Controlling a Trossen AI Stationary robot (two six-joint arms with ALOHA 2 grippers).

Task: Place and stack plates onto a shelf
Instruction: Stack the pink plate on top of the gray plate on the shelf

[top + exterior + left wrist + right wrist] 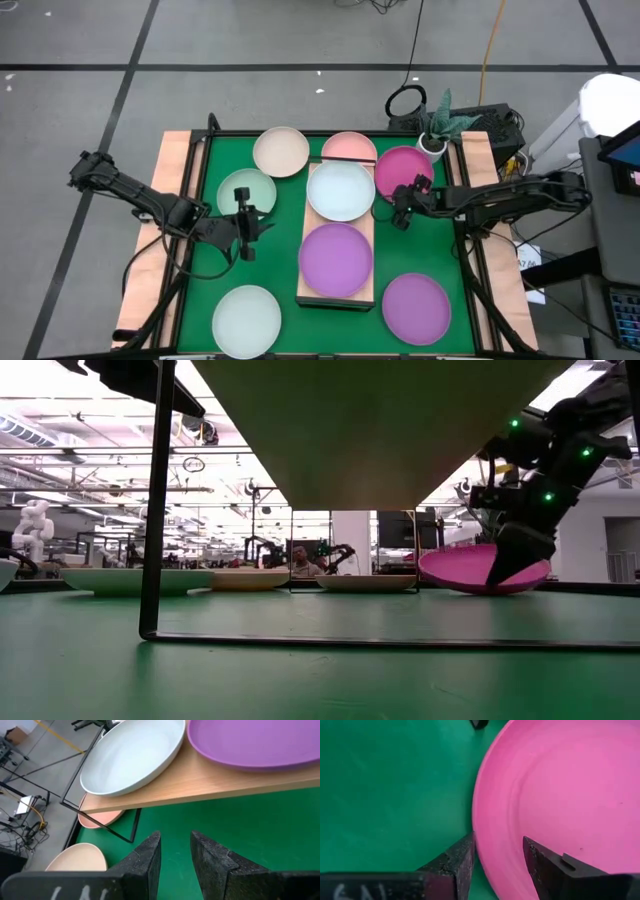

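Magenta plate (402,170) (matte, round, shallow), tilted off the green table (280,250) beside the shelf (336,296), rim between right pincer's open fingers. Left pincer (175,855) slightly apart, empty. No legible writing.

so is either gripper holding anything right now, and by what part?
The right gripper straddles the magenta plate at its rim, which looks tilted off the table. The left gripper holds nothing.
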